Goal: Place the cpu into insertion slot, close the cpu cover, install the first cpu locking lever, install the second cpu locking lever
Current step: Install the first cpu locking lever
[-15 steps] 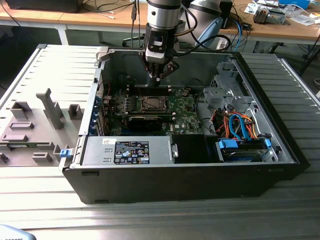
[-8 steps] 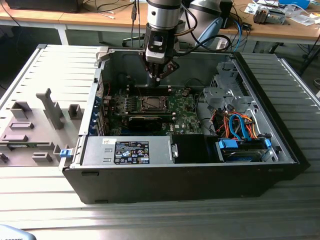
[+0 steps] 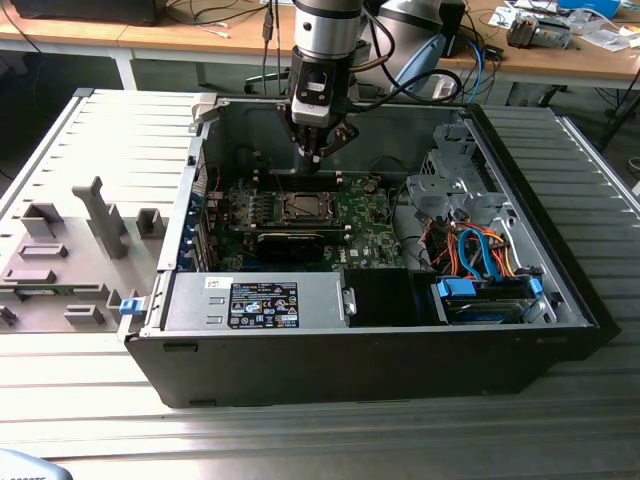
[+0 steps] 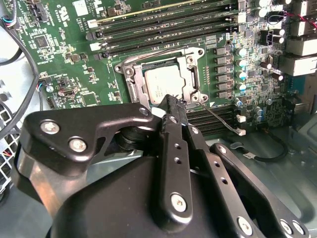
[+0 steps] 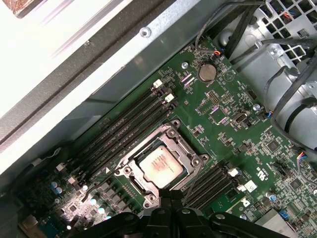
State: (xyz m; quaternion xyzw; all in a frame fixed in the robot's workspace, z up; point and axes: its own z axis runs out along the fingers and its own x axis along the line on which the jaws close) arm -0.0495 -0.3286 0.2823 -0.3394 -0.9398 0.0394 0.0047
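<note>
The cpu (image 4: 166,82) (image 5: 159,165) lies flat in the insertion slot (image 3: 300,207) on the green board, silvery top up. The cpu cover (image 4: 191,74) (image 5: 174,143) is folded down around it as a metal frame. One thin wire lever (image 4: 223,119) (image 5: 194,179) sticks out loose from the socket's corner. Another wire lever (image 4: 158,50) runs along the socket's edge by the memory slots. My gripper (image 3: 318,152) (image 4: 172,102) (image 5: 171,194) hangs just above the socket's edge near the loose lever, fingers together and holding nothing.
The open computer case (image 3: 560,290) stands on a ribbed metal table. A drive cage (image 3: 452,185) with coloured cables is at the exterior view's right, a power supply (image 3: 260,303) at the front. A grey fixture tray (image 3: 70,250) lies at the exterior view's left.
</note>
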